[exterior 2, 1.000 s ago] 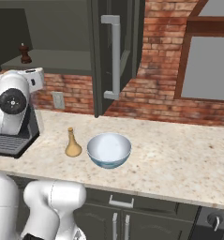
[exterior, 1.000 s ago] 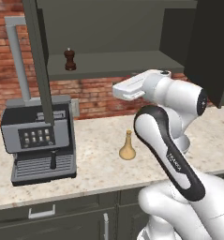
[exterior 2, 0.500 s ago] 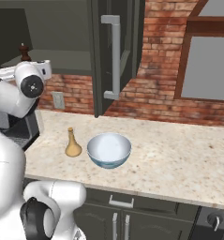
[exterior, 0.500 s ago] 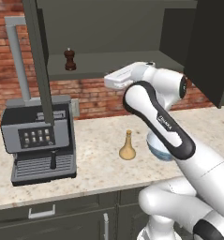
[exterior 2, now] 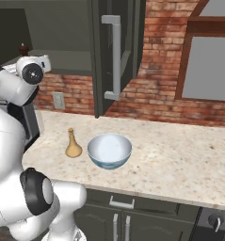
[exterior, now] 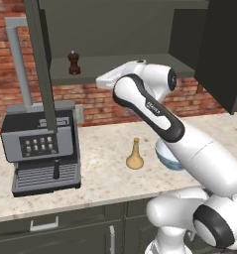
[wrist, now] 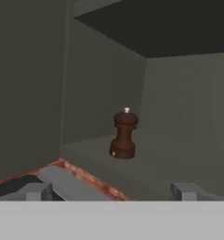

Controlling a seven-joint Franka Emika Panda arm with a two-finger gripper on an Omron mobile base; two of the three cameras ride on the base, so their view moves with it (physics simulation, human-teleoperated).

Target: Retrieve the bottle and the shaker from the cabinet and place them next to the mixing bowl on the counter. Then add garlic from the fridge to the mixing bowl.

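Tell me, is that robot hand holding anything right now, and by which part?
Nothing is held. The end effector is open and empty, facing the shaker, which stands upright on the cabinet shelf, apart from the fingertips.

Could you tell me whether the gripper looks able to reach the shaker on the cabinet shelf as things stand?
Probably yes: the shaker stands alone on the open cabinet shelf, and the open gripper faces it with nothing between.
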